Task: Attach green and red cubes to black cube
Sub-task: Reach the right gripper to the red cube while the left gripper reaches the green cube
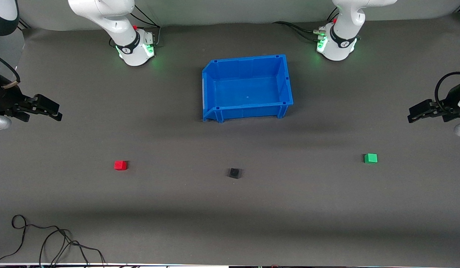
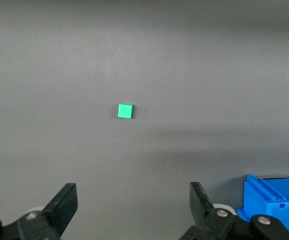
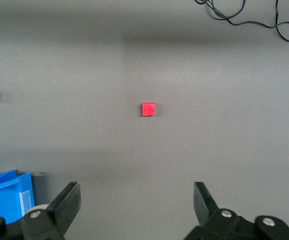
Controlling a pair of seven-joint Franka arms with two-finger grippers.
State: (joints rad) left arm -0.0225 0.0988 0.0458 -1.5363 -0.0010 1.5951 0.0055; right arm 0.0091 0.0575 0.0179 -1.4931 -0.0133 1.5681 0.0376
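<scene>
Grey matting covers the table point(image 1: 230, 223), and the three cubes lie on it in a loose row, well apart from one another; the black cube point(image 1: 234, 173) sits in the middle, nearer to the front camera than the blue bin point(image 1: 285, 83); the red cube point(image 1: 120, 165) lies toward the right arm's end, the green cube point(image 1: 370, 158) toward the left arm's end. Neither coloured cube touches the black one. The left end effector point(image 2: 133, 205) hangs in the air over bare mat at its own end of the table, fingers spread wide and holding nothing; the right end effector point(image 3: 137, 202) hangs likewise over its end, also wide and empty. A loose black cable point(image 1: 47, 238) lies at the table's near edge.
</scene>
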